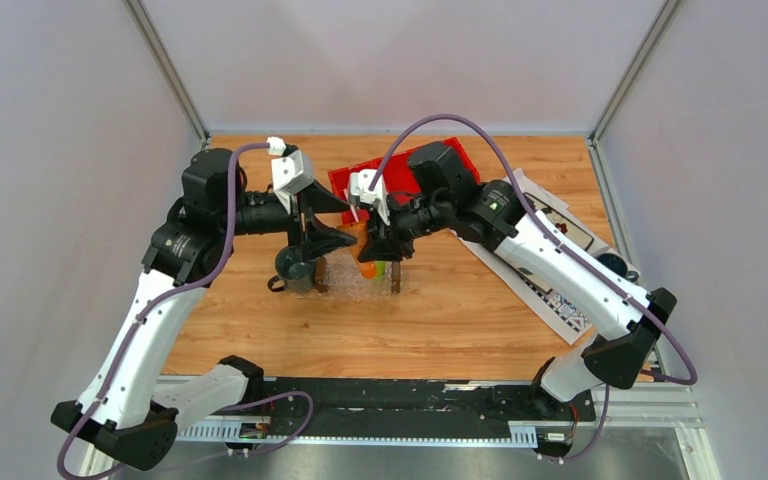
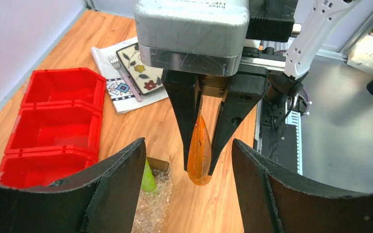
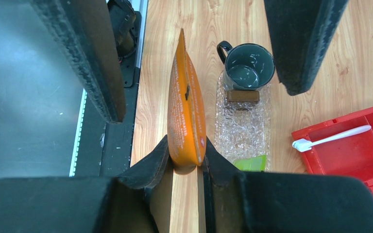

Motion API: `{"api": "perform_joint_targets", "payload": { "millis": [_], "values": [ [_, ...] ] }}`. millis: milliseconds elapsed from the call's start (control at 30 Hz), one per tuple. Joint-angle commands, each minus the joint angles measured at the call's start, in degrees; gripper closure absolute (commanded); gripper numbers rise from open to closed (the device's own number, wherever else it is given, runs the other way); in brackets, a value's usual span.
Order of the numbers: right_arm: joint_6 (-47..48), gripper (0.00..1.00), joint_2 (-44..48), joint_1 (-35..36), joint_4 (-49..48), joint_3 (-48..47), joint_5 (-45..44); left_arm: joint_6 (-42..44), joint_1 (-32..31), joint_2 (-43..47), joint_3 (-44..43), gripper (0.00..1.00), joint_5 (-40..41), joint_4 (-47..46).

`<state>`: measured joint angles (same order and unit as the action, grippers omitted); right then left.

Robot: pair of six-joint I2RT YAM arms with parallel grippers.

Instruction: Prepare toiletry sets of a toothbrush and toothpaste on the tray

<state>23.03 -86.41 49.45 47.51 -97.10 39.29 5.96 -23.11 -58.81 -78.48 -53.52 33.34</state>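
1. Orange toothpaste tube (image 3: pixel 187 107) hangs pinched in the right gripper (image 3: pixel 187 165), in the air near the clear tray (image 3: pixel 243 126).
2. Left gripper (image 2: pixel 189 204) stands wide open either side of it, gripping nothing.
3. I'd lay it flat beside the green tube (image 3: pixel 250 163), away from the mug (image 3: pixel 249 65).
4. White toothbrush (image 3: pixel 332 137) lies in the red bin (image 3: pixel 349 155).

Left gripper (image 2: pixel 188 148) fingers spread wide at the bottom of the frame, the orange toothpaste tube between them. Dead centre, right gripper (image 2: pixel 199 167) points mostly sideways, tilted down, clamped on the orange toothpaste tube (image 2: pixel 199 145), which is slanted above the wooden table (image 2: pixel 141 126). Lime green tube (image 2: pixel 148 179) lies in the clear tray (image 2: pixel 150 211) at bottom centre; red three-compartment bin (image 2: pixel 60 104) at left, fork (image 2: pixel 124 77) on the patterned cloth (image 2: pixel 119 94) above it.
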Motion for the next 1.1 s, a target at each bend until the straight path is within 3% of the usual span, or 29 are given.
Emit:
{"api": "perform_joint_targets", "payload": {
  "millis": [0, 367, 833, 933, 1000, 1033, 1067],
  "values": [
    [2.81, 1.00, -0.16, 1.08, -0.31, -1.51, -2.46, 4.41, 0.18, -0.43, -2.64, 0.27, -1.68, 4.88],
    [3.96, 1.00, -1.04, 2.32, 0.31, -2.22, -4.40, 8.81, -1.76, -0.96, -0.89, 0.31, 0.43, 8.67],
    [3.96, 1.00, -0.86, 2.76, 0.48, -2.30, -4.48, 8.11, -2.81, -2.01, 1.04, 0.51, 0.87, 6.91],
    [3.87, 1.00, -0.78, 2.84, 0.48, -2.30, -4.75, 8.28, -2.90, -2.10, 1.49, 0.57, 0.87, 6.82],
    [3.87, 1.00, -0.78, 2.76, 0.48, -2.39, -4.83, 8.20, -3.08, -2.10, 1.66, 0.67, 0.78, 6.74],
    [3.87, 1.00, -0.78, 2.76, 0.48, -2.31, -4.83, 8.19, -3.16, -2.10, 1.66, 0.71, 0.78, 6.74],
    [3.87, 1.00, -0.78, 2.76, 0.48, -2.22, -4.83, 8.19, -3.25, -2.19, 1.66, 0.84, 0.70, 6.74]
  ]
}}
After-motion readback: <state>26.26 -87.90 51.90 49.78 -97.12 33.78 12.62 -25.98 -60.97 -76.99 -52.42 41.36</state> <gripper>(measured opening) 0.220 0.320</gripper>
